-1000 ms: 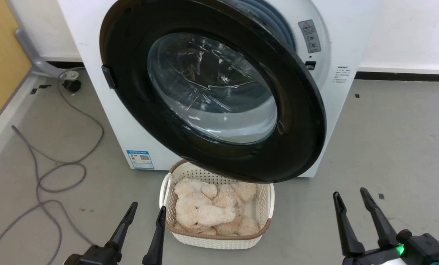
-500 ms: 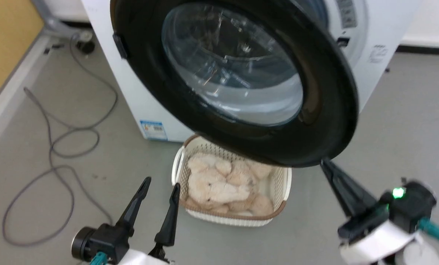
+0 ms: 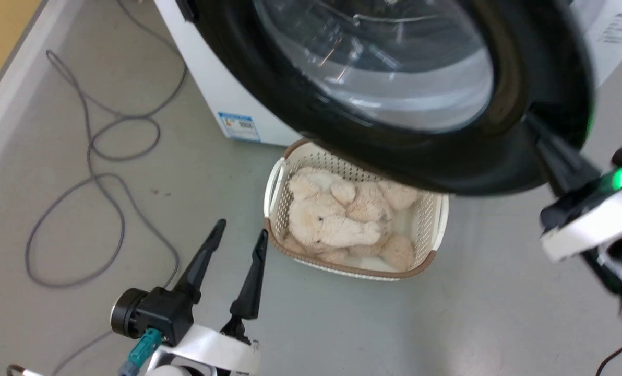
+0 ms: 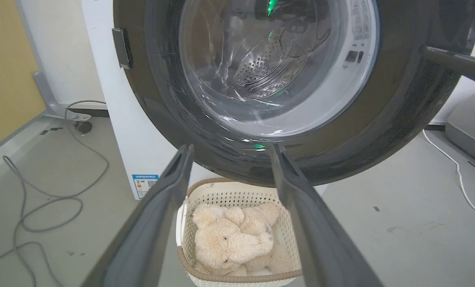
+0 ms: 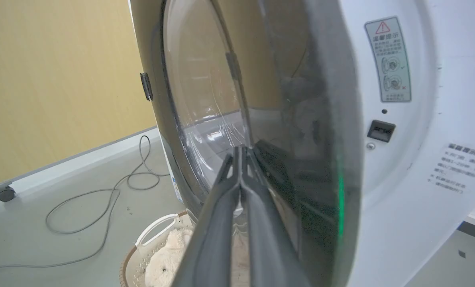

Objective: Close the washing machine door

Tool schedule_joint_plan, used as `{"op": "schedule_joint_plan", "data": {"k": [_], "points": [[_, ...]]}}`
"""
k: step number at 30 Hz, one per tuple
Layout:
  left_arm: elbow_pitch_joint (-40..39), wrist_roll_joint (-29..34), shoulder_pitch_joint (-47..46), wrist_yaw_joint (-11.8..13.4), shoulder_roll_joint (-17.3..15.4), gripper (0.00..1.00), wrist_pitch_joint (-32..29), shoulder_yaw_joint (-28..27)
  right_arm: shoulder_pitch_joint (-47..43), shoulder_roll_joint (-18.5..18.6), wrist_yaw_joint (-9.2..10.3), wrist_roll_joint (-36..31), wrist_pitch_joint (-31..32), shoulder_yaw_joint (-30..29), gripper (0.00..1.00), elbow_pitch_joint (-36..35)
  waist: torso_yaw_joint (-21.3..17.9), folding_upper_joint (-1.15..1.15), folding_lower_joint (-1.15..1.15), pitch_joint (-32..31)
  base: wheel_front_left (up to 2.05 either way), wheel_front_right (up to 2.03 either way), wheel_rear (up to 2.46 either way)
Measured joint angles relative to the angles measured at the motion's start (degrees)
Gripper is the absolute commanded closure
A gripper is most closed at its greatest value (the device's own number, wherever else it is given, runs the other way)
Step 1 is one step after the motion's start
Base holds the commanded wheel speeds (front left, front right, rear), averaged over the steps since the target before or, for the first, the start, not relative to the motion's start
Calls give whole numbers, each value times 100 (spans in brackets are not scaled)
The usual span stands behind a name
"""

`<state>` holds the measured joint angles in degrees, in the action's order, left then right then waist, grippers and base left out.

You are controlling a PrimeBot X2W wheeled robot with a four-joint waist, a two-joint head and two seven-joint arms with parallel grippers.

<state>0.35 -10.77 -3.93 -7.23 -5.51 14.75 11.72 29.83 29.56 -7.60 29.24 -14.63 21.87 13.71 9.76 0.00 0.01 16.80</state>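
The washing machine door (image 3: 446, 167), a big black disc with a bulging glass bowl (image 3: 384, 62), stands ajar in front of the white washing machine (image 3: 222, 89). My right gripper (image 3: 533, 122) is shut with nothing in it. In the right wrist view its joined tips (image 5: 240, 151) rest against the door's (image 5: 321, 119) outer face, near the free right edge. That gripper's finger (image 4: 456, 63) also reaches the door (image 4: 381, 131) in the left wrist view. My left gripper (image 3: 242, 228) hangs open and low, short of the door, over the floor. The steel drum (image 4: 257, 67) shows through the glass.
A cream perforated basket (image 3: 274, 183) holding plush toys (image 3: 337, 219) sits on the floor under the door's lower edge. A grey cable (image 3: 97, 136) loops across the floor at the left. A white cable (image 4: 456, 175) runs along the floor at the right.
The head camera has moved in and tilted down. My right gripper moved level to the door's right edge and its fingers shut. The left gripper stays open.
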Motion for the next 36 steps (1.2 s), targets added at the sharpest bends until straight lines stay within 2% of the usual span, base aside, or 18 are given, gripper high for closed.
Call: {"op": "schedule_joint_plan", "data": {"k": [5,12,21,29,36], "points": [[-11,1,-130,0,57,0,0,-10,648,219,1,105,26,151,100,326,91,0,0,265,0,0,0],[-44,4,-296,0,66,0,0,-2,1611,289,0,449,204,261,100,808,164,0,0,599,0,0,0],[-59,53,-494,0,136,0,0,-57,2610,277,-1,555,453,-110,100,1678,257,0,0,924,0,0,0],[-29,53,-524,0,180,0,0,-63,2738,89,-11,546,390,-147,100,2073,294,0,0,912,0,0,0],[46,53,-509,0,218,0,0,-153,2518,31,5,673,168,-145,100,2212,222,0,0,560,0,0,0]]}}
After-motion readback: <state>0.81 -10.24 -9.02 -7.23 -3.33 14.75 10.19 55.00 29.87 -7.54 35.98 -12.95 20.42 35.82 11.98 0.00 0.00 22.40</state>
